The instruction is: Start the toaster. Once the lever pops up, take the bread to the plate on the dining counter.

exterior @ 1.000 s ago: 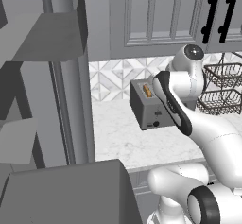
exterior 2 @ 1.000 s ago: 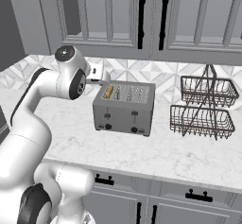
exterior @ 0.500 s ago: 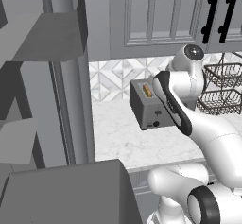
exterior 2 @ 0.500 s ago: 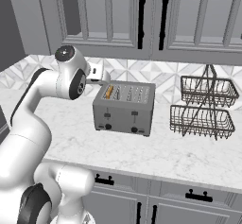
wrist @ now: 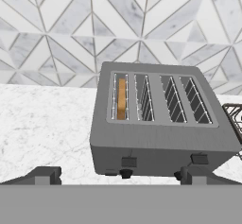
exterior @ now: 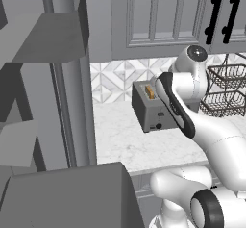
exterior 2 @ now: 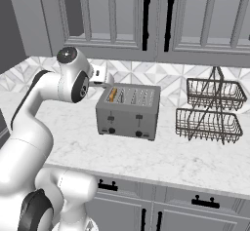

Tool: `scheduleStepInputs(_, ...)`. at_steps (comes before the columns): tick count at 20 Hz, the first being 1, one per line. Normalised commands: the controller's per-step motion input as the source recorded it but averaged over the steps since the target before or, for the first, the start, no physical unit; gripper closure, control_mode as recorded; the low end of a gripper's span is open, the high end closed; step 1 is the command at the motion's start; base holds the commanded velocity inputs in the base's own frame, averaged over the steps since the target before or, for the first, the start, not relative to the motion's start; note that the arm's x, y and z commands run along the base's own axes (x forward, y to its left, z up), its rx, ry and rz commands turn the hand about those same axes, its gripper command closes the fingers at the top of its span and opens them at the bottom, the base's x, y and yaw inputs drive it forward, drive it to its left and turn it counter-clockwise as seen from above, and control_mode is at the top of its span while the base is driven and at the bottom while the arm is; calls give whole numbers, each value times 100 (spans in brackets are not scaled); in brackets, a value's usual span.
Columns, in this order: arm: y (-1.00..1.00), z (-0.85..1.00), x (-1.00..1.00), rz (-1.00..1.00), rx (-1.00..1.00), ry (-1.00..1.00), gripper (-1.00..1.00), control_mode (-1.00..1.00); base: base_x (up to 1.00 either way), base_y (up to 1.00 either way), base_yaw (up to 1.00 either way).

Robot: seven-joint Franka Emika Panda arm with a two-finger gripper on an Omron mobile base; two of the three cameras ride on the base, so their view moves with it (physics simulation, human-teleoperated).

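gripper (wrist: 116, 175) – jaws spread wide, nothing held | boxy dark grey metal toaster (wrist: 158, 124) – on white marble counter (exterior 2: 195, 159) | tan bread slice (wrist: 122, 98) – upright in leftmost slot

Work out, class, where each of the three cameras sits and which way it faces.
Left base view: behind the arm's left, facing the counter and the toaster; the arm rises at lower right.
Right base view: behind the arm's right, facing the toaster and wire baskets; the arm rises at lower left.
Hand view: on the hand, facing the toaster front-on; fingertips spread at the bottom.
All three share the toaster, with bread in one end slot.
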Motion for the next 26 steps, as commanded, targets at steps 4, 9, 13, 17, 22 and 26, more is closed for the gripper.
scheduleStepInputs(4, 0, 0, 0, 0, 0, 0, -100, -100, 0, 0, 0)
scheduleStepInputs(9, 0, 0, 0, 0, 0, 0, -100, -100, 0, 0, 0)
scheduleStepInputs(13, 0, 0, 0, 0, 0, 0, -100, -100, 0, 0, 0)
scheduleStepInputs(17, 0, 0, 0, 0, 0, 0, -100, -100, 0, 0, 0)
scheduleStepInputs(22, 0, 0, 0, 0, 0, 0, -100, -100, 0, 0, 0)
scheduleStepInputs(26, 0, 0, 0, 0, 0, 0, -100, -100, 0, 0, 0)
